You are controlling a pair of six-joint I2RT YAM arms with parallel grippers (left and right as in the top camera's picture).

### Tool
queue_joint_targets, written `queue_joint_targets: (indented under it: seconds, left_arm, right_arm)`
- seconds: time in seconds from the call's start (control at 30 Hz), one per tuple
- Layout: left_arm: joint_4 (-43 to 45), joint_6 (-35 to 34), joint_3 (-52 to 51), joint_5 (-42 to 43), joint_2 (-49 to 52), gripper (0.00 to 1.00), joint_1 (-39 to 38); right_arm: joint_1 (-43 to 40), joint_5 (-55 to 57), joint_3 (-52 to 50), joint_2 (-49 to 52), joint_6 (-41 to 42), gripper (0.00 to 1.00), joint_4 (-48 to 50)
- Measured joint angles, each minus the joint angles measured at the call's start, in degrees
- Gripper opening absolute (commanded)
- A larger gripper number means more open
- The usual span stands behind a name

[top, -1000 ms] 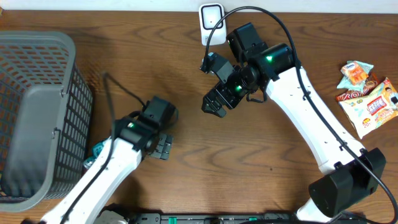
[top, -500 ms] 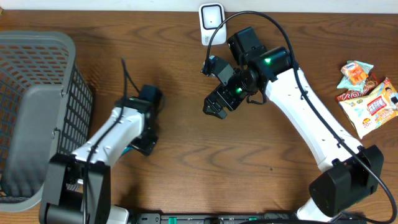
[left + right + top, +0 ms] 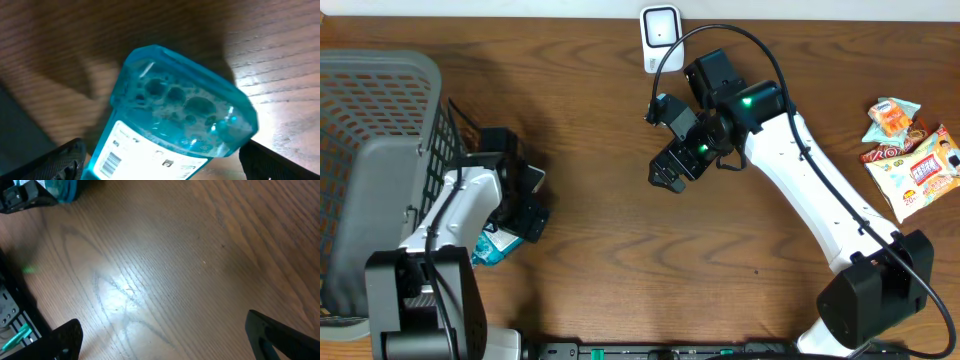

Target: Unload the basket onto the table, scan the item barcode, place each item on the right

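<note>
A teal plastic packet with a white label and a barcode (image 3: 111,162) lies on the wooden table. It fills the left wrist view, and from overhead only its end (image 3: 496,245) shows beside the left arm. My left gripper (image 3: 167,170) hangs over it, open, with one finger on each side of the packet's labelled part. My right gripper (image 3: 668,176) hovers open above bare wood at mid-table, with nothing between its fingers (image 3: 280,335). A white scanner (image 3: 660,30) stands at the table's far edge.
A grey mesh basket (image 3: 380,180) stands at the left, close to the left arm. Snack packets (image 3: 910,150) lie at the right edge. The right wrist view shows bare wood, with the teal packet (image 3: 62,190) at its top left corner.
My left arm has swung left toward the basket and now sits over the teal packet, which shows more from overhead. The right arm has hardly moved.
</note>
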Motion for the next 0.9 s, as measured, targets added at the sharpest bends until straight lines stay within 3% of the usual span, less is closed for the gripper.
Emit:
queue_joint_targets:
  seconds: [0.37,0.83,0.9]
  left_arm:
    - [5.7,2.2,-7.5,3.9,0.0,0.98,0.0]
    - [7.5,2.4,-7.6,6.1,-0.3,1.00,-0.8]
    - [8.9,2.4,-7.6,7.7,-0.5,0.92,-1.7]
  right_arm:
    - [0.0,0.6,0.0,0.0,0.0,0.99,0.1]
    - [0.0,0.7,0.0,0.0,0.0,0.99,0.2]
    - [0.0,0.7,0.0,0.0,0.0,0.99,0.2]
